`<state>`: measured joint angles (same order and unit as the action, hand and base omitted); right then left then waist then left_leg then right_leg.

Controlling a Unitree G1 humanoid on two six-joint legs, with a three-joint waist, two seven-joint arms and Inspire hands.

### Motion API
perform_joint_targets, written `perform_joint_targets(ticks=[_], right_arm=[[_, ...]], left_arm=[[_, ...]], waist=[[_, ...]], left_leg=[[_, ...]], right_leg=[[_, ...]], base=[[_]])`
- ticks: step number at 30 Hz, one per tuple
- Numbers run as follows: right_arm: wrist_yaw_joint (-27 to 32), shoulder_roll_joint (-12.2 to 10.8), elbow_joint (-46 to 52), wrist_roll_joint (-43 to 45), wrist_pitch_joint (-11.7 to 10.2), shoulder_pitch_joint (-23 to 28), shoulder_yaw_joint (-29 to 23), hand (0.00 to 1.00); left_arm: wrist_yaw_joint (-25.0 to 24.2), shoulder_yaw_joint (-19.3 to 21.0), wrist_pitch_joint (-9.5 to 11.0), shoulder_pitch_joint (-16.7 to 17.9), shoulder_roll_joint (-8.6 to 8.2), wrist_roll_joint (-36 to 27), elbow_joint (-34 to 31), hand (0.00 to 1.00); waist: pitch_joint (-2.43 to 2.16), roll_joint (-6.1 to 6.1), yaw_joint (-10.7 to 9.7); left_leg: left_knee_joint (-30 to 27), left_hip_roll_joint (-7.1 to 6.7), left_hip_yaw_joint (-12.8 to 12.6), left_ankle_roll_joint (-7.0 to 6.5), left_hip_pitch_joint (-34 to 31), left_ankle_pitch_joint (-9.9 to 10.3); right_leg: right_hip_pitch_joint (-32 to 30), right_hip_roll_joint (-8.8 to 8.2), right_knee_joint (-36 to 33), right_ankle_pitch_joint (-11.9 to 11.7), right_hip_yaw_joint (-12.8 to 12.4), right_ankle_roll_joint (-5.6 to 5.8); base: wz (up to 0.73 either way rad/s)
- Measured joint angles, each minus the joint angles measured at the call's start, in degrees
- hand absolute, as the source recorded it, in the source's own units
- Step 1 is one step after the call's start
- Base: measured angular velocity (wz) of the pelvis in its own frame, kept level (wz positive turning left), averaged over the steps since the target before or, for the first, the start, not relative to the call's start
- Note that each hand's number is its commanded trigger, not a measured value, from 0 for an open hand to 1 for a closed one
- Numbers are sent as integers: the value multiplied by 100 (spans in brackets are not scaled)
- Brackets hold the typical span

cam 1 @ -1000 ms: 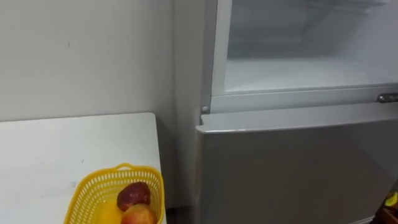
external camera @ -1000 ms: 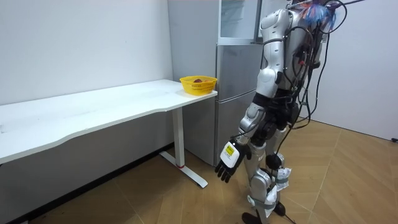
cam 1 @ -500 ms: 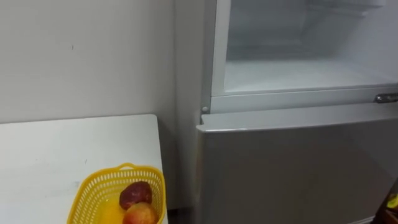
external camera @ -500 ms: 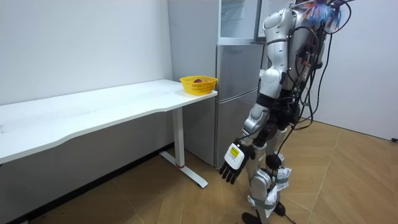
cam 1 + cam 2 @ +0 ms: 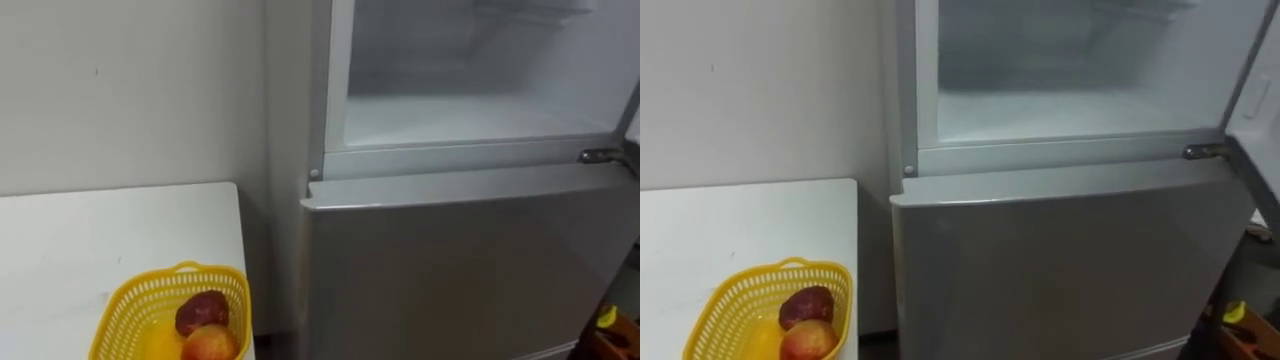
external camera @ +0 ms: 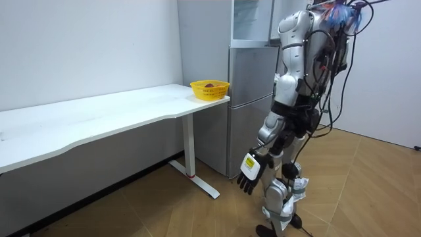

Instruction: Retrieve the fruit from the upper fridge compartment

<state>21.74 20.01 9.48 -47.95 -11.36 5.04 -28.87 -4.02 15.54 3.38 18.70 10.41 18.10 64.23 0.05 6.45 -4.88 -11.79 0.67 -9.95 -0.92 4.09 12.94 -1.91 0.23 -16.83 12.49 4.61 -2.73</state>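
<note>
The fridge's upper compartment (image 5: pixel 470 115) stands open before me, and its white shelf is bare as far as I see. Its door (image 5: pixel 1260 90) is swung out at the right edge. The grey lower door (image 5: pixel 450 270) is closed. In the room view I stand upright facing the fridge (image 6: pixel 250 105). My left hand (image 6: pixel 250 174) hangs low at my side with relaxed fingers and holds nothing.
A yellow basket (image 5: pixel 130 310) sits at the end of a white table (image 5: pixel 100 230), left of the fridge. It holds a dark red fruit (image 5: pixel 202 310) and an orange-red one (image 5: pixel 210 345). A small dark and yellow object (image 5: pixel 605 320) lies low at the right.
The eye view has shifted a little to the right, so the fridge and basket sit further left. In the room view my left hand has swung slightly toward the view's right.
</note>
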Motion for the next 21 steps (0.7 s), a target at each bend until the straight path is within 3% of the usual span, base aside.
perform_joint_targets(ticks=[4, 7, 10, 16, 21], right_arm=[[-854, 280, 1, 182, 230, 1, 202, 0], [-1343, 394, 1, 390, 380, 1, 399, 0], [-1700, 440, -2, 591, 408, 6, 518, 0], [-2460, 454, 0, 731, 760, 14, 782, 0], [-2819, 493, 44, 778, 875, 66, 831, 0]], left_arm=[[3, -11, -87, 15, 76, -2, 22, 0], [19, -23, -147, 4, 145, -1, 13, 0], [122, -123, -197, -3, 160, -5, 12, 0], [241, -134, -380, 1, 250, -40, 0, 0], [233, -119, -444, 22, 260, -41, 0, 0]], waist=[[33, 178, 85], [11, 238, 217], [4, 240, 270], [-3, 205, 369], [-18, 216, 326]], left_leg=[[-12, 11, 75, 2, 19, 2], [12, 60, 124, 10, 45, 10], [14, 51, 228, 0, 64, 19], [55, 53, 264, -3, 154, 24], [49, 49, 294, -4, 149, 32]], right_leg=[[85, -4, 38, -13, 32, -5], [174, 13, 137, -57, 72, -9], [304, 8, 295, -116, 171, 15], [452, 21, 350, -132, 207, 19], [486, 14, 444, -136, 251, 25]], base=[[9], [8], [15], [6], [3]])
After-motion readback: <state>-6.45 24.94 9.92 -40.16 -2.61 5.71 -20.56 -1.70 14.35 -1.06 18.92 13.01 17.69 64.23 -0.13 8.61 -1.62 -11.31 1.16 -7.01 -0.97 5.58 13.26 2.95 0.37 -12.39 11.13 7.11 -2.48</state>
